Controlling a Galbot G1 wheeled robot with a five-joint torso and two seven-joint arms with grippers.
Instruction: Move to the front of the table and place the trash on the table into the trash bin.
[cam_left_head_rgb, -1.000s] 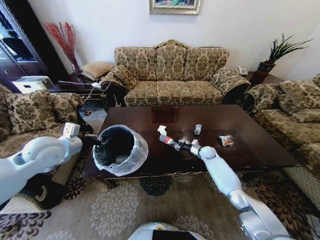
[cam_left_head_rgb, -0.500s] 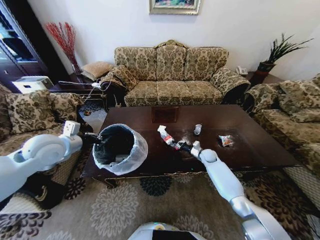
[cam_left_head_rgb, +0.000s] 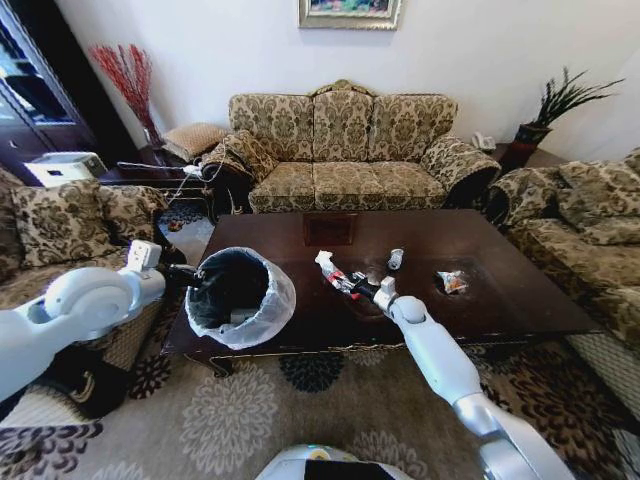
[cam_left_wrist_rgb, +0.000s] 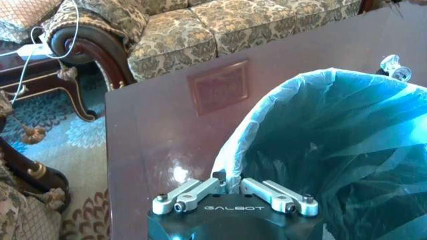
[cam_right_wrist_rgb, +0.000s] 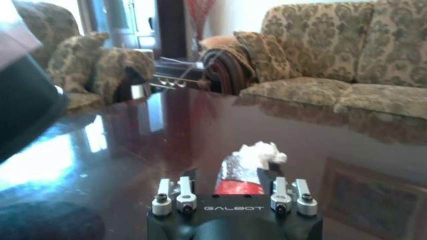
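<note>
**Two grippers engaged: bin held, bottle between open fingers**

Two arms working. My left gripper (cam_left_wrist_rgb: 230, 192) has its fingers pinched together on the rim of the trash bin (cam_left_head_rgb: 240, 297), which sits at the table's (cam_left_head_rgb: 520, 300) left front corner, I judge so it stays put near the litter. My right gripper (cam_left_head_rgb: 360, 289) has its fingers open around the plastic bottle (cam_left_head_rgb: 338, 279), red label between them, just above mid-table, white paper wad (cam_right_wrist_rgb: 261, 151) at its far end. Count on the table: one bottle, one crushed cup (cam_left_head_rgb: 396, 258), one snack wrapper (cam_left_head_rgb: 452, 282).
</note>
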